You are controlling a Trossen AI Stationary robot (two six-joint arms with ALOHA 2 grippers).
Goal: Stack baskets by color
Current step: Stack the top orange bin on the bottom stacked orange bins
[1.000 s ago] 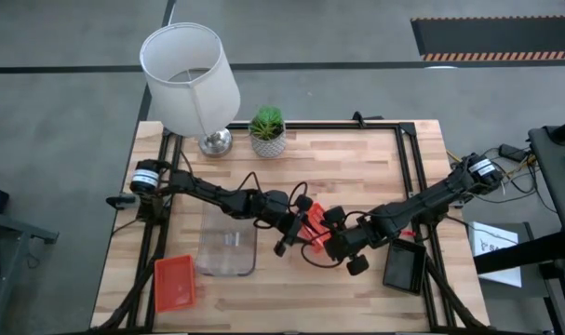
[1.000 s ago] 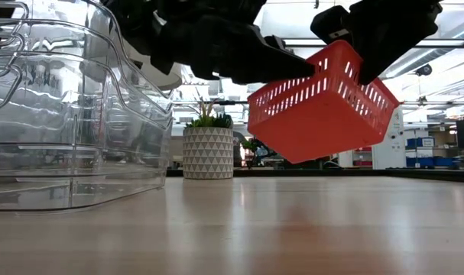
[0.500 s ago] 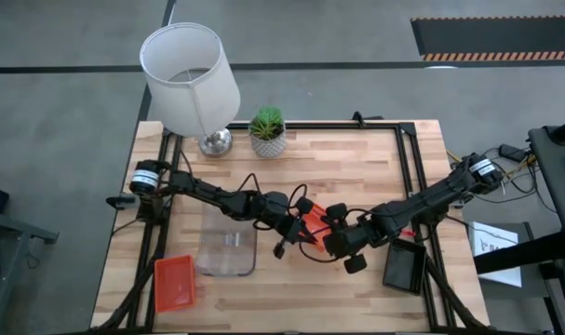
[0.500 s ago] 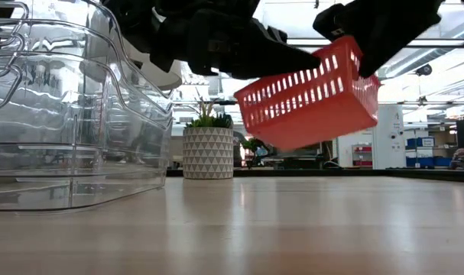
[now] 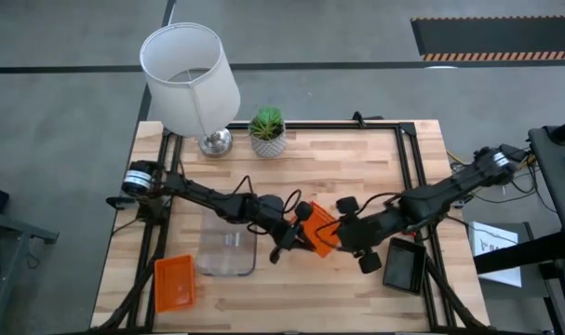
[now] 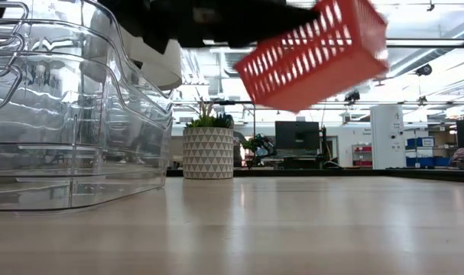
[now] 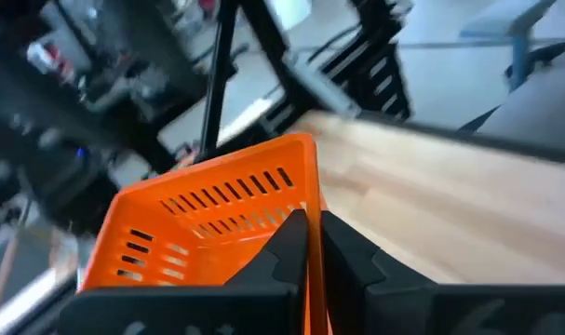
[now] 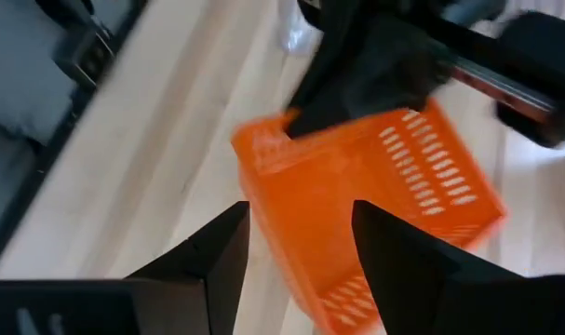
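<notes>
An orange basket (image 5: 321,233) hangs tilted above the table's middle, high in the low view (image 6: 316,53). My left gripper (image 5: 299,230) is shut on its left side. My right gripper (image 5: 345,233) stands open just right of the basket and above it. In the right wrist view its fingers (image 8: 217,261) are spread over the basket (image 8: 375,195) without touching it. Another orange basket (image 5: 173,282) lies flat at the near left. Stacked clear baskets (image 5: 228,249) rest on the table beside it. A black basket (image 5: 403,263) sits at the near right. My left gripper pinches one side wall of the orange basket at its rim (image 7: 310,233), one finger inside the basket and one outside. The fingers come nearly level from the table's left. The basket is lifted clear of the table and tilted, its far end raised.
A lamp with a white shade (image 5: 189,74) and a white plant pot with green leaves (image 5: 267,133) stand at the far left of the table. The clear stack (image 6: 71,114) fills the left of the low view. Bare wood lies near and far of the arms.
My left gripper has shut on the orange basket's wall and taken hold. My right gripper has opened, let go of the basket, and risen. The basket has gone up a little and tipped, now carried by my left gripper alone.
</notes>
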